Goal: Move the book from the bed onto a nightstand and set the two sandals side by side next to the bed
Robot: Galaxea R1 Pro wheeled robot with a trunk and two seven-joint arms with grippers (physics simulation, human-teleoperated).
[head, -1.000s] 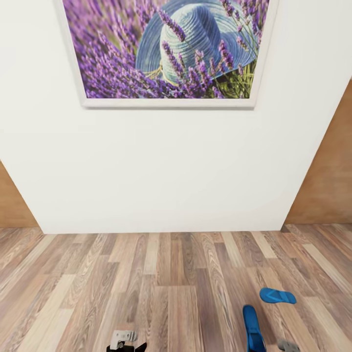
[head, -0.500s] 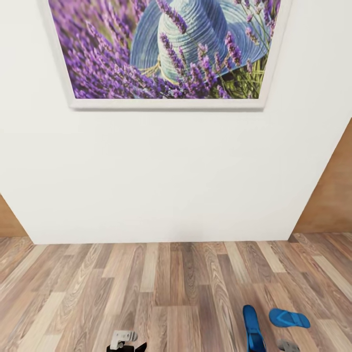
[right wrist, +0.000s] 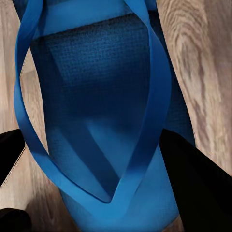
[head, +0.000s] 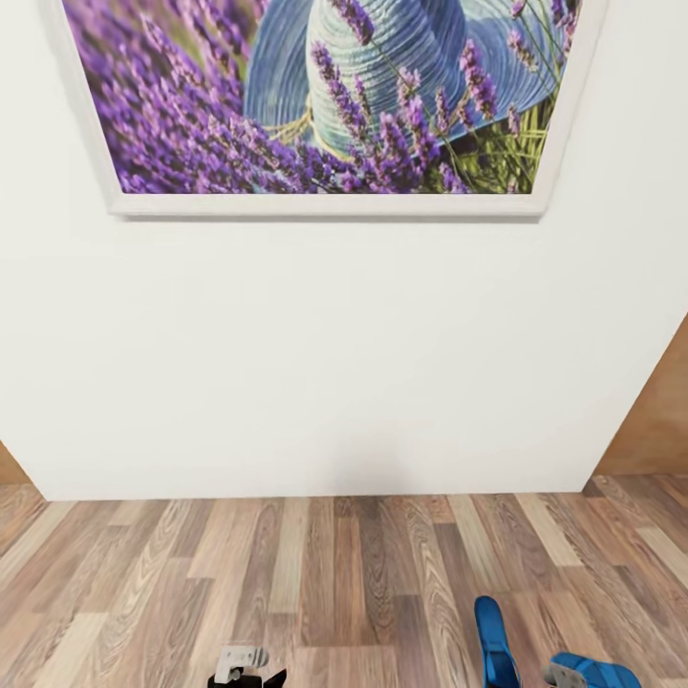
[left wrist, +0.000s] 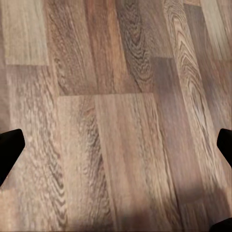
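Observation:
One bright blue sandal (head: 494, 642) hangs at the bottom of the head view, heel pointing toward the wall. In the right wrist view the same sandal (right wrist: 96, 96) with its thong straps lies between the dark fingers (right wrist: 193, 183) of my right gripper (right wrist: 104, 164), which is shut on it. The other sandal (head: 597, 672) lies flat on the wood floor just to the right of the held one. My left gripper (left wrist: 116, 150) hangs open over bare floorboards, its fingertips (left wrist: 9, 150) far apart. The book, the bed and the nightstand are out of view.
A white wall (head: 334, 363) stands close ahead, bearing a large framed lavender-and-hat picture (head: 325, 96). Wood plank floor (head: 287, 573) runs between me and the wall. Brown wall panels (head: 664, 420) show at the right edge.
The whole view has shifted as the robot rolls closer to the wall. The loose sandal now shows lower and further right in the picture. Both grippers keep their states.

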